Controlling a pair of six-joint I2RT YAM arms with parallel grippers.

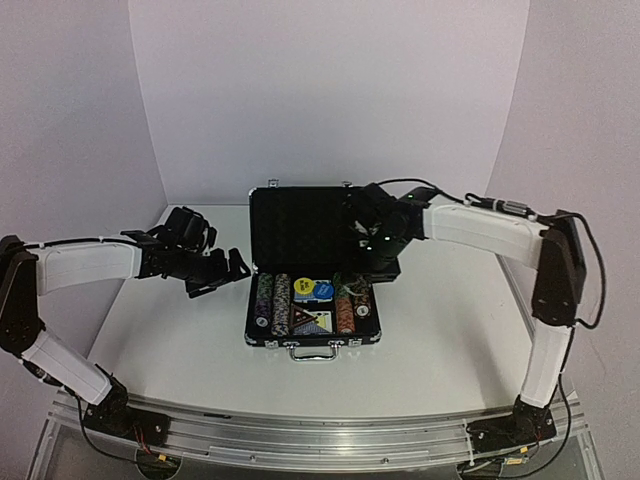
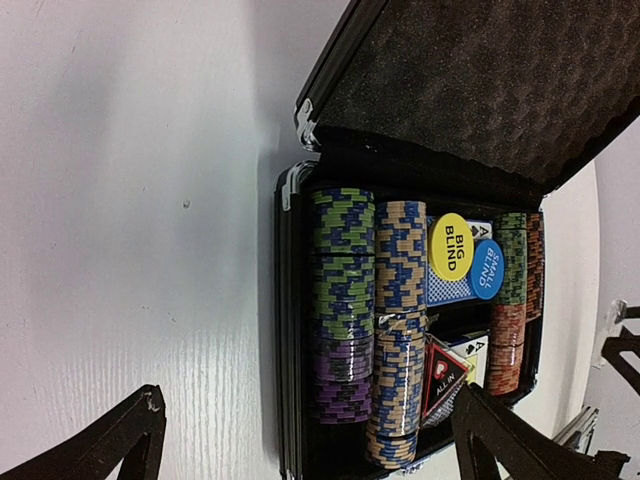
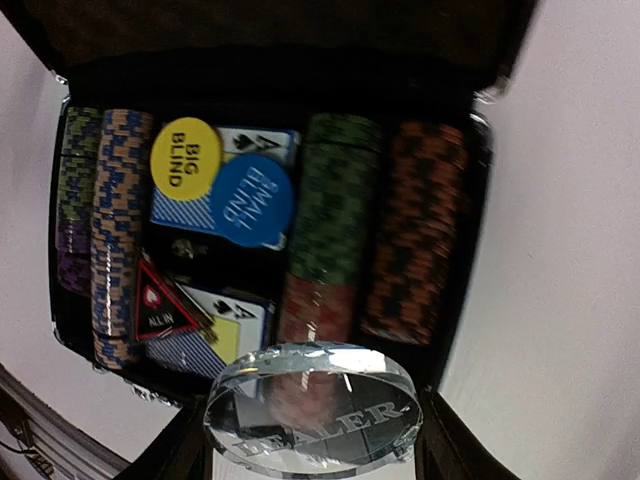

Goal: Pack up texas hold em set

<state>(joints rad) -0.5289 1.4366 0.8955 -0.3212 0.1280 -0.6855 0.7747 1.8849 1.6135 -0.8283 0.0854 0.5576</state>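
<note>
Texas hold em set (image 1: 312, 310): sits at centre of the top view, in the black briefcase (image 1: 295, 230) standing open on the table (image 1: 170, 350), lid raised toward the top of the frame, handle toward the bottom edge. Looks almost packed.

Right wrist view, inside the case:
- yellow disc (image 3: 186, 152) and blue disc (image 3: 250, 200) overlap on the upper card deck (image 3: 262, 143)
- dark triangular button (image 3: 158, 305) lies on the lower card deck (image 3: 225, 335)
- chip columns (image 3: 415, 230) flank the decks on both sides

The only piece outside is the clear disc (image 3: 312, 415), marked DEALER. The right claw (image 1: 375, 268) pinches it by the rim and holds it above the case, not touching anything inside.

Step in hand, my read: set the clear disc into the case. To do it well:
- aim for the middle compartment over the decks, not the chip columns, where it could sit proud or slide off
- go low before spreading the fingers; it looks slick and round, so a high drop could roll or bounce out
- keep it flat and stay clear of the raised lid
- it should end below the rim so the lid can shut

Left claw (image 1: 218, 272): spread wide, holding nothing, above the table just beside the case's left side in the top view.

Counts:
- briefcase: 1
- chip columns: 4 (single chips too many to count)
- card decks: 2
- round discs: 3, two in the case and one in the claw
- triangular button: 1
</note>
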